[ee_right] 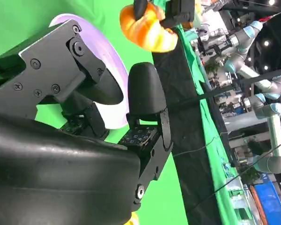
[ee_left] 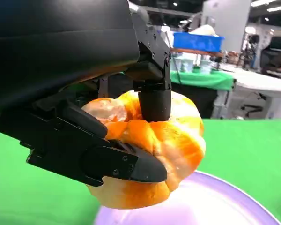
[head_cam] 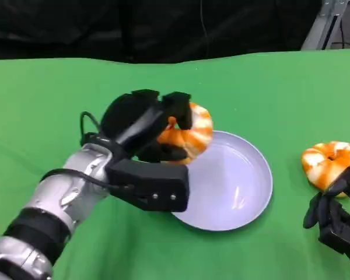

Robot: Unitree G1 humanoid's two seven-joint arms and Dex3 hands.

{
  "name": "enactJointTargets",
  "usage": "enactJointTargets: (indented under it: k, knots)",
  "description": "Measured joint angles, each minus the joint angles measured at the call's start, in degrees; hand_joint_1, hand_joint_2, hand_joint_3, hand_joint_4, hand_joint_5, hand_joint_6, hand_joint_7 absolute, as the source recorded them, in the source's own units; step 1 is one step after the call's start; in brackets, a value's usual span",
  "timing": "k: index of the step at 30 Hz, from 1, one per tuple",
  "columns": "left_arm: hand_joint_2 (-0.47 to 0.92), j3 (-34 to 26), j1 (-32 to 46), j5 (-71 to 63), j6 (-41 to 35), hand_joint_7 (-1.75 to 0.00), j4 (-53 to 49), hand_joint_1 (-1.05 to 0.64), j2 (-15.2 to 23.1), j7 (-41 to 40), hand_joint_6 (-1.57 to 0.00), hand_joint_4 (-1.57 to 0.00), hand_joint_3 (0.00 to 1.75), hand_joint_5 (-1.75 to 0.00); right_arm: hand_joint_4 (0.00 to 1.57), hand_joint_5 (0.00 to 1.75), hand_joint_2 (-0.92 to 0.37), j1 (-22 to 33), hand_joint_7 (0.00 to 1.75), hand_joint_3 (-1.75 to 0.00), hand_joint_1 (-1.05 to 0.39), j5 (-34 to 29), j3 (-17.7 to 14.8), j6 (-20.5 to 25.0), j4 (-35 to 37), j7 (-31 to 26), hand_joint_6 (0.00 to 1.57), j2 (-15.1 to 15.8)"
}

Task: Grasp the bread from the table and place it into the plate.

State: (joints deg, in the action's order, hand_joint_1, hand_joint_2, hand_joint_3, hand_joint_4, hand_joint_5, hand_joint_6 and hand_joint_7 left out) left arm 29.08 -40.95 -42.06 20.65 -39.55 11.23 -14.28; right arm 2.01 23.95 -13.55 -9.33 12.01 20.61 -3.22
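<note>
Nearest the robot, at the table's right front edge, the right hand is held above the green cloth. Its black fingers are curled loosely with nothing between them. Just beyond it lies a second bread roll, orange and white, flat on the cloth and well apart from the plate.

The left forearm reaches in from the lower left and slants up toward the middle of the table. The left hand holds the bread off the surface, over the plate's far-left rim. In the left wrist view one finger presses down on the bread's top while a thumb clamps its side, so the roll is pinched between them.

The bread is a round, ridged ring without a clear long axis. It is tilted up on edge, its broad face turned toward the plate's centre. The lavender plate sits flat on the cloth.
</note>
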Motion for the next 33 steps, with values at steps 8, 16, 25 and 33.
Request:
enactJointTargets:
  k: [8, 16, 25, 33]
  knots:
    - [0.92, 1.9, -2.1, -0.7, -0.2, -0.53, -4.3, -0.12, -4.0, 2.0, -1.02, -0.79, 0.12, -1.47, 0.92, 1.75, -0.43, -0.6, 1.66, -1.42, -0.04, 0.1, -0.1, 0.0, 0.7, 0.0, 0.76, 0.0]
    - [0.91, 4.3, -5.2, -2.8, -0.3, -0.13, -10.1, -0.13, -7.5, 0.8, -1.17, -0.87, 0.01, -1.21, 0.93, 1.75, -0.42, -1.0, 1.65, -1.44, -0.03, 0.1, -0.2, 0.0, 0.8, 0.0, 0.78, 0.0]
    - [0.91, 5.9, -7.3, -3.3, 0.4, -0.07, -15.9, -0.14, -8.8, -1.3, -1.19, -0.88, 0.01, -1.25, 0.93, 1.75, -0.42, -1.0, 1.65, -1.45, -0.03, 0.0, -0.1, -0.1, 0.8, -0.1, 0.77, -0.2]
    - [0.92, 6.7, -8.5, -3.3, 2.8, -0.07, -19.6, -0.14, -9.5, -3.7, -1.25, -0.8, 0.19, -1.32, 0.93, 1.75, -0.41, -1.0, 1.66, -1.45, -0.03, -0.1, 0.0, -0.3, 0.8, -0.4, 0.77, -0.4]
